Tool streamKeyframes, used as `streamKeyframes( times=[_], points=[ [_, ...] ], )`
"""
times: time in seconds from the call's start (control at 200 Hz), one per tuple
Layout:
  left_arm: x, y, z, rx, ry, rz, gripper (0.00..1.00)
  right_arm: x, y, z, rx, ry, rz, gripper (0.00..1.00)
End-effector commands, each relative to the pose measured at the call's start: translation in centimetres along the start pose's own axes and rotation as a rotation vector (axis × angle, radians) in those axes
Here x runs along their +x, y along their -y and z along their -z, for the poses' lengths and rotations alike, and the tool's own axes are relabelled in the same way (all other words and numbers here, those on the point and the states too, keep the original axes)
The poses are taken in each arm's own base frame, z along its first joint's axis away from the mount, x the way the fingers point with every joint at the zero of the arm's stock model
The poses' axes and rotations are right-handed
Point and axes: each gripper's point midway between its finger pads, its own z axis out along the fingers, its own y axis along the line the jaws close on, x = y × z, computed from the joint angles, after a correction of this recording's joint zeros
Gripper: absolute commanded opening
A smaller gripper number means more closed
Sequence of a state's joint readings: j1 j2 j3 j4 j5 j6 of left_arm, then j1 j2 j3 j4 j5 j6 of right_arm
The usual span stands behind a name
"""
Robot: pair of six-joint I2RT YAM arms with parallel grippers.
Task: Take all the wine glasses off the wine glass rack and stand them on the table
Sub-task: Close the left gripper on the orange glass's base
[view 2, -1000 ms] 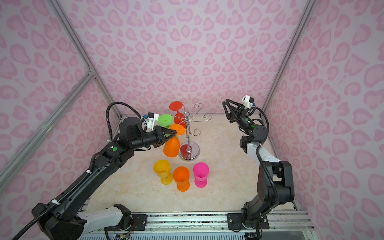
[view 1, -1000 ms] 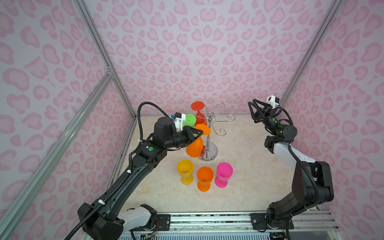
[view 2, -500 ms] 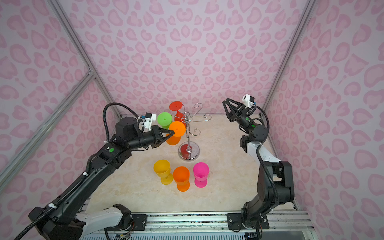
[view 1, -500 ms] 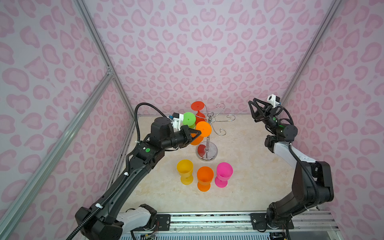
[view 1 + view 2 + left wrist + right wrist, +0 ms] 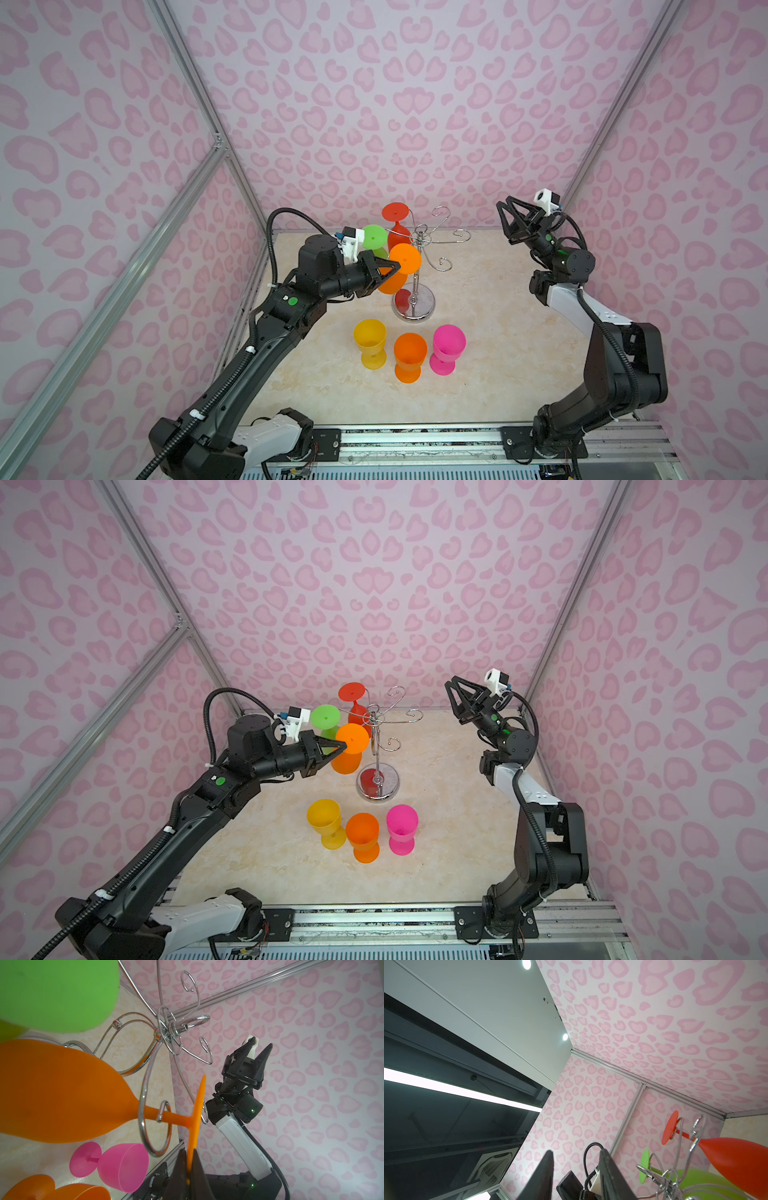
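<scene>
The left gripper (image 5: 188,1154) is pinching shut on the thin round foot of the orange plastic wine glass (image 5: 62,1088). Its 2 black fingers (image 5: 177,1176) are squeezing the edge of that flat foot, 1 on each side. I think it is grabbing the foot because that part is sticking out toward the arm, while the fat bowl is too big to pinch.

The glass is hanging bowl down on the shiny chrome wire wine glass rack (image 5: 420,240). Its stem is sitting inside 1 curled hook, and the wide foot is stopping it from slipping through. So the glass is not off the rack yet. I think the next move is sliding the stem out the open side of the hook, slowly, so the thin rack is not tipping over.

A green plastic wine glass (image 5: 374,237) and a red plastic wine glass (image 5: 395,212) are hanging on hooks just beside it. The other 3 hooks are holding nothing. A yellow plastic glass (image 5: 370,340), a second orange glass (image 5: 410,355) and a pink plastic glass (image 5: 449,347) are standing upright in a row on the cream marble table (image 5: 498,353), near the rack's round base.

The right gripper (image 5: 260,1045) is waiting high up, well apart from the rack, with its jaws partly apart and holding nothing.
</scene>
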State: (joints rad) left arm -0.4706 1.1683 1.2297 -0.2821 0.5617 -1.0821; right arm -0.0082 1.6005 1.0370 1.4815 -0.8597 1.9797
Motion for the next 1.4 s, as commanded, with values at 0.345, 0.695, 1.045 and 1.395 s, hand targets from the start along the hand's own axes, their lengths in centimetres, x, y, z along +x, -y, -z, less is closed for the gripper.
streamKeyframes(
  times=[0.345, 0.695, 1.045, 1.395],
  points=[
    [0.0, 0.7, 0.7, 0.046, -0.006, 0.028, 0.03, 0.3, -0.2, 0.2, -0.028, -0.010, -0.001, 0.37],
    [-0.2, 0.7, 1.5, 0.050, 0.006, 0.045, 0.03, 0.3, -0.1, 0.2, -0.033, -0.011, -0.006, 0.37],
    [-0.7, 1.0, 2.1, 0.053, 0.029, 0.048, 0.03, 0.4, -0.1, 0.3, -0.032, -0.013, -0.005, 0.37],
    [-1.4, 1.0, 1.9, 0.049, 0.041, 0.057, 0.03, 0.4, -0.2, 0.5, -0.028, -0.011, 0.001, 0.37]
  ],
)
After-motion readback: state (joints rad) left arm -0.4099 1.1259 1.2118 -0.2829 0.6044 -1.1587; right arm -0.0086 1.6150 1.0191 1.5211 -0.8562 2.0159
